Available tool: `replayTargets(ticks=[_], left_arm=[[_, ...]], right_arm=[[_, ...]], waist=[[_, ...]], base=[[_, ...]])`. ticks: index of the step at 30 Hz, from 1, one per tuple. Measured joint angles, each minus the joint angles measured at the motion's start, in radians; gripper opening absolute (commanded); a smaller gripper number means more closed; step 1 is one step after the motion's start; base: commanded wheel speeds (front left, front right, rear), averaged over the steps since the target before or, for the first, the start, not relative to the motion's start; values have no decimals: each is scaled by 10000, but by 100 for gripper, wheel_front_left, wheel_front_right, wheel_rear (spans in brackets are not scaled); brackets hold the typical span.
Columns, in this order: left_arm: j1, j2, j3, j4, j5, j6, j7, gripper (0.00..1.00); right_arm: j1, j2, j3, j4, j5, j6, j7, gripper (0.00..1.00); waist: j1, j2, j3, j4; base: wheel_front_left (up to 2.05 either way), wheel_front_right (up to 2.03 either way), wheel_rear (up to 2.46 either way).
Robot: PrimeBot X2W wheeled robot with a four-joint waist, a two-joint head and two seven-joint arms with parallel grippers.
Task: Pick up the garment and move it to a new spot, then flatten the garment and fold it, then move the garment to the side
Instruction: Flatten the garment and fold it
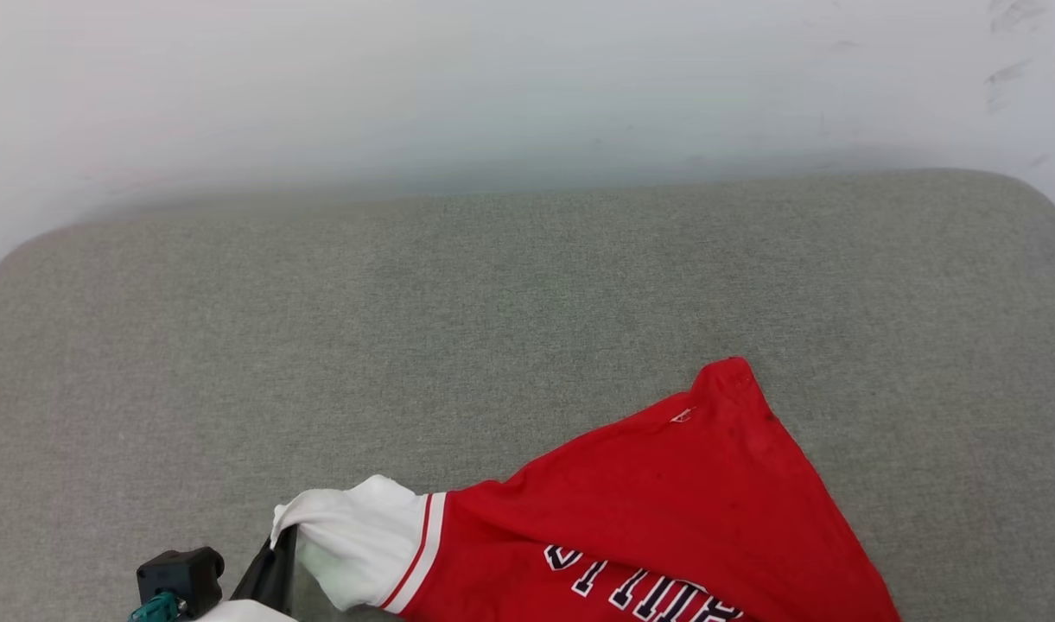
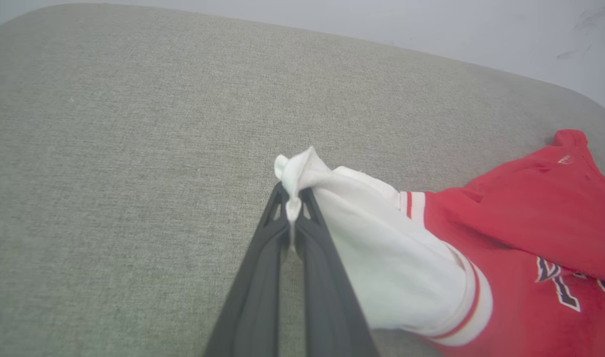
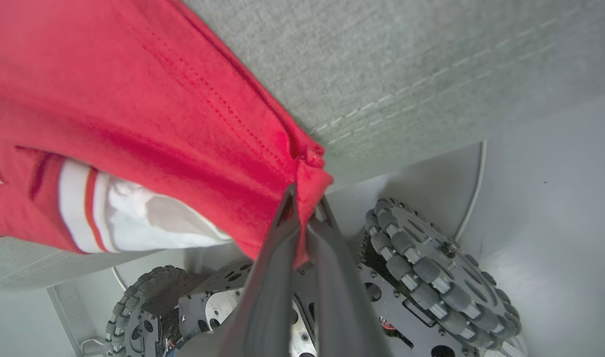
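The garment, a red jersey with white sleeves and black white-edged lettering, lies at the near edge of the grey cushioned surface, its far corner peaked up. My left gripper is shut on the bunched tip of a white sleeve; in the head view it sits at the lower left, pinching that sleeve. My right gripper is shut on a red hem corner of the garment, held off the cushion's front edge, above the robot's base.
The grey fabric surface stretches wide to the left and far side, ending at a pale wall. Below the cushion edge, the robot's wheeled base with roller wheels shows in the right wrist view.
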Motion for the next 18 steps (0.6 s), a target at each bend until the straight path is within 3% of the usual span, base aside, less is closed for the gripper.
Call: replayTargets(ticks=[2,3,4,12,18], left_arm=[[64,21,-6,-52,-4,77,86,0],[104,36,-10,-69,-8,88,117,0],[134,48,-15,-96,-13,109,155,0],[119,71,-130,-291,-13,150,276,0],[-123,-40,-337,-539,136,192,267,0]], right_arm=[[166,6,213,127,316,0,-207,0],[182,13,382,165,479,0,-443,33],[174,44,493,161,548,0,-811,100],[-677,0,1122,-245,389,0,-3352,100],[-1893,-585,1607,-230,125,0,-4941,100]], waist=[[0,0,-60,-54],[0,0,-67,-68],[0,0,-67,-72],[0,0,29,61],[0,0,253,266]], base=[[0,0,0],[0,0,0],[0,0,0],[0,0,0],[0,0,0]])
